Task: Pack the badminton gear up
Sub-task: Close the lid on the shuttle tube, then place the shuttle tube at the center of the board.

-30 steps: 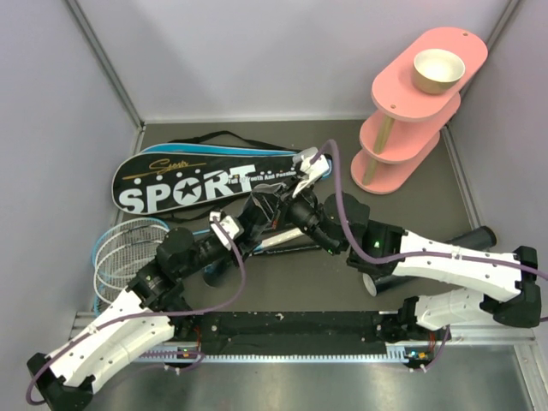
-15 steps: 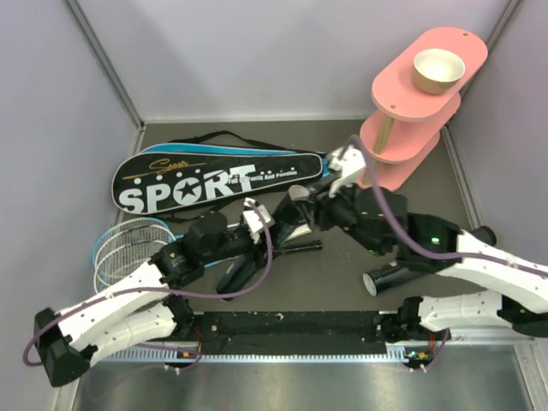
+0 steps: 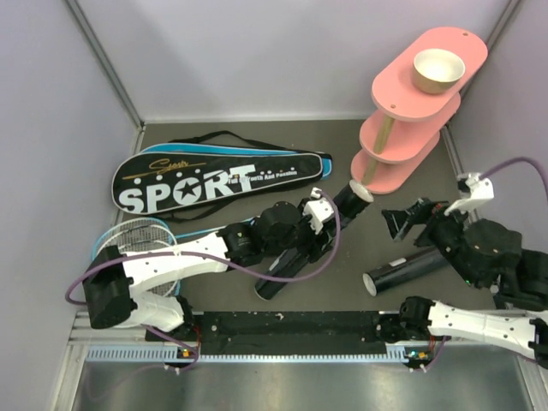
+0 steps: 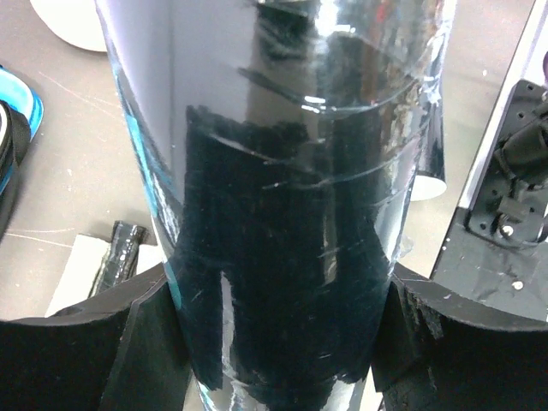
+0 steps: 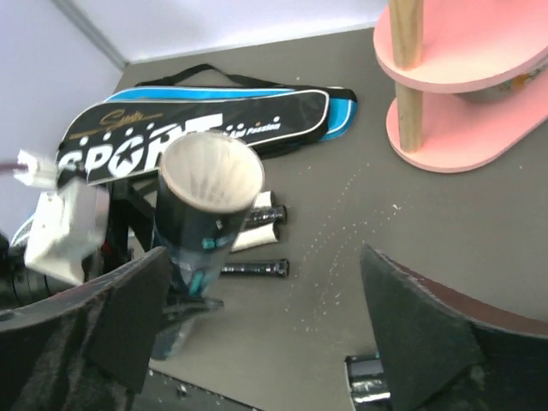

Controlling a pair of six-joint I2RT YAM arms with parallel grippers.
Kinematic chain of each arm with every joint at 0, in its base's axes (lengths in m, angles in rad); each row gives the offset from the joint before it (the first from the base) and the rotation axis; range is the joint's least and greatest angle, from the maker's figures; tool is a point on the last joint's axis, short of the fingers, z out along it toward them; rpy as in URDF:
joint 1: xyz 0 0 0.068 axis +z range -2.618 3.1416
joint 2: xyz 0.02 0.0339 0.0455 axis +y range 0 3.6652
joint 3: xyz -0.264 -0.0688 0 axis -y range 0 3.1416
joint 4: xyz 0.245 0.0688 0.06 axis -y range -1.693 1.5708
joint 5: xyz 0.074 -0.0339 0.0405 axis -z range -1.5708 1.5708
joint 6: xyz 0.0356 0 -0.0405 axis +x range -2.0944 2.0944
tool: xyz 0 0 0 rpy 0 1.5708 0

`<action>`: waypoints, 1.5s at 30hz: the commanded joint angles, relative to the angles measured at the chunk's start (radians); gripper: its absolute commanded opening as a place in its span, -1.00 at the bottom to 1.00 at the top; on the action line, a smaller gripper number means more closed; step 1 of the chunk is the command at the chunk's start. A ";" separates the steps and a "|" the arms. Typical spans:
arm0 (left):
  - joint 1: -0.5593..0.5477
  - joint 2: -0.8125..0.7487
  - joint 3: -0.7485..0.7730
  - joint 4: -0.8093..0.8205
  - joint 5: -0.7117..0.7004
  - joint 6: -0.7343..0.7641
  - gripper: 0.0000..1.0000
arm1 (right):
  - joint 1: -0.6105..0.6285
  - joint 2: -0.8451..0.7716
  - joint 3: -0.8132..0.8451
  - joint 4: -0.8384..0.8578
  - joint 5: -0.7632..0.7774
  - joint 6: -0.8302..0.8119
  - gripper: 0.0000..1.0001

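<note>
My left gripper (image 3: 301, 240) is shut on a black tube (image 3: 276, 278) and holds it tilted, its open end (image 3: 358, 192) raised toward the pink stand. In the left wrist view the tube (image 4: 282, 214) fills the gap between the pads (image 4: 141, 342). White shuttlecock feathers (image 5: 210, 175) show inside its mouth. My right gripper (image 3: 402, 221) hangs open and empty to the right of it, jaws wide in its wrist view (image 5: 270, 330). A second black tube (image 3: 407, 270) lies on the table. The black SPORT bag (image 3: 214, 175) lies at the back left, and racket heads (image 3: 128, 244) lie at the left.
The pink three-tier stand (image 3: 411, 111) stands at the back right with a tan bowl (image 3: 438, 70) on its top tier. Racket handles (image 5: 257, 268) lie on the mat beside the held tube. Grey walls close in the left, back and right sides.
My right gripper opened, let go at the tube's mouth and drew back to the right. My left arm swung the tube rightward, its mouth now near the pink stand.
</note>
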 commanded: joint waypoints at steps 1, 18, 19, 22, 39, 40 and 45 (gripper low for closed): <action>0.005 -0.073 0.000 0.157 -0.018 -0.122 -1.00 | -0.010 -0.142 -0.136 0.129 -0.178 -0.078 0.94; 0.165 -0.392 -0.129 0.206 -0.048 -0.721 -0.92 | -0.001 0.137 -0.617 1.134 -0.823 -0.149 0.98; 0.168 -0.406 -0.134 0.203 -0.056 -0.716 -0.92 | 0.000 0.149 -0.599 1.154 -0.833 -0.144 0.98; 0.173 -0.427 -0.155 0.223 -0.064 -0.718 -0.92 | 0.000 0.212 -0.562 1.171 -0.807 -0.126 0.98; 0.220 -0.631 -0.152 -0.064 -0.293 -0.525 0.98 | -0.033 0.323 -0.430 0.756 -0.401 0.181 -0.55; 0.220 -0.666 -0.151 -0.155 -0.358 -0.461 0.98 | -0.044 0.309 -0.445 0.722 -0.407 0.206 -0.55; 0.220 -0.780 -0.224 -0.251 -0.691 -0.256 0.98 | -0.171 0.228 -0.558 0.630 -0.725 0.423 -0.56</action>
